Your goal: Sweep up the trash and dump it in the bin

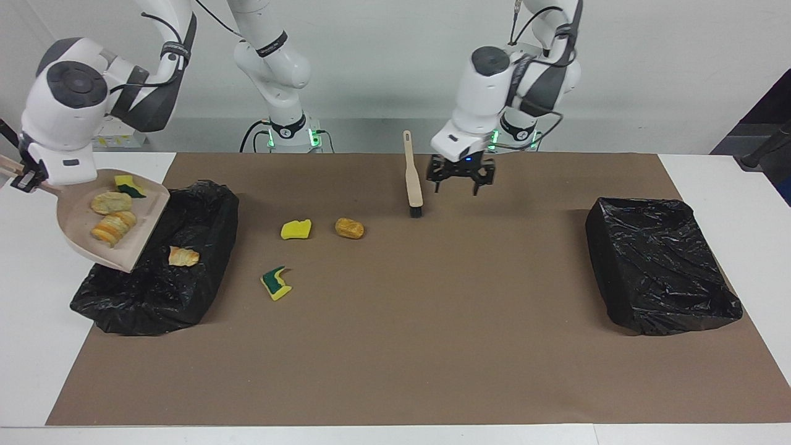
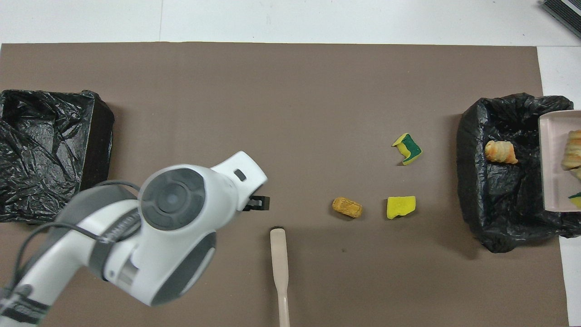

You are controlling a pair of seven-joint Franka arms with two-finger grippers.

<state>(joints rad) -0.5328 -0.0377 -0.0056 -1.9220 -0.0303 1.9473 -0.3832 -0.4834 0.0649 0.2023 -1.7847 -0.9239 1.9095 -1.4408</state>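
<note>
Dustpan tipping scraps into the bin at the right arm's end

One bread chunk (image 1: 183, 256) is in the black-lined bin (image 1: 123, 309); three scraps sit on the tilted dustpan (image 1: 133, 244) over it, and a yellow sponge piece (image 1: 296, 229), brown chunk (image 1: 350, 228) and green-yellow sponge piece (image 1: 275, 283) lie on the counter (image 1: 432, 346) nearby. Right gripper (image 1: 25, 179) has its jaws pinching the dustpan handle. Left gripper (image 1: 460, 180) hangs with jaws spread beside the brush (image 1: 412, 179), apart from it.
</note>
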